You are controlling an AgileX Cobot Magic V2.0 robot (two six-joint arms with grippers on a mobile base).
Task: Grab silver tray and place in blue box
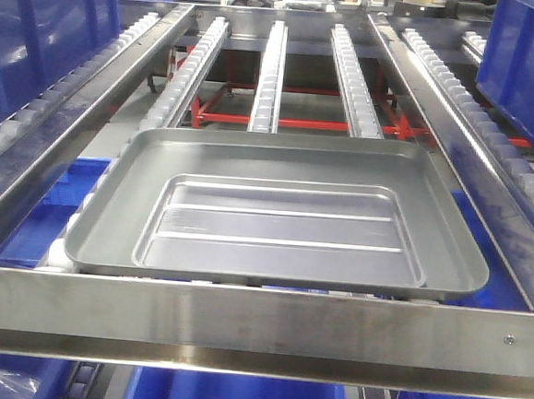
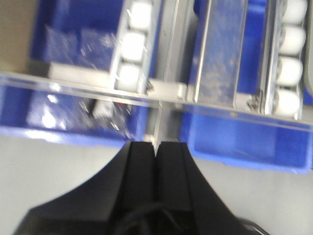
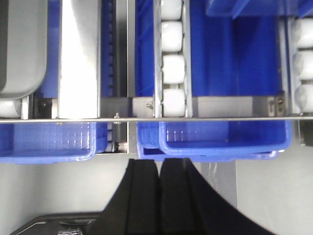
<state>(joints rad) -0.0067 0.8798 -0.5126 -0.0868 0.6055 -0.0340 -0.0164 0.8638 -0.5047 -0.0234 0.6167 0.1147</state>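
The silver tray (image 1: 284, 215) lies flat on the roller rack, its front rim close behind the steel front bar (image 1: 258, 314). One rounded corner of the tray (image 3: 22, 49) shows at the top left of the right wrist view. Neither gripper appears in the front view. My left gripper (image 2: 156, 144) is shut and empty, hanging over grey floor in front of the rack. My right gripper (image 3: 159, 161) is also shut and empty, in front of the rack and to the right of the tray. Several blue containers are in view, and I cannot tell which is the blue box.
Blue bins (image 3: 220, 139) (image 2: 239, 142) sit under the rack behind the front bar. Tall blue crates (image 1: 40, 25) (image 1: 528, 54) stand on the side lanes. White roller tracks (image 1: 270, 70) run away from me between steel rails.
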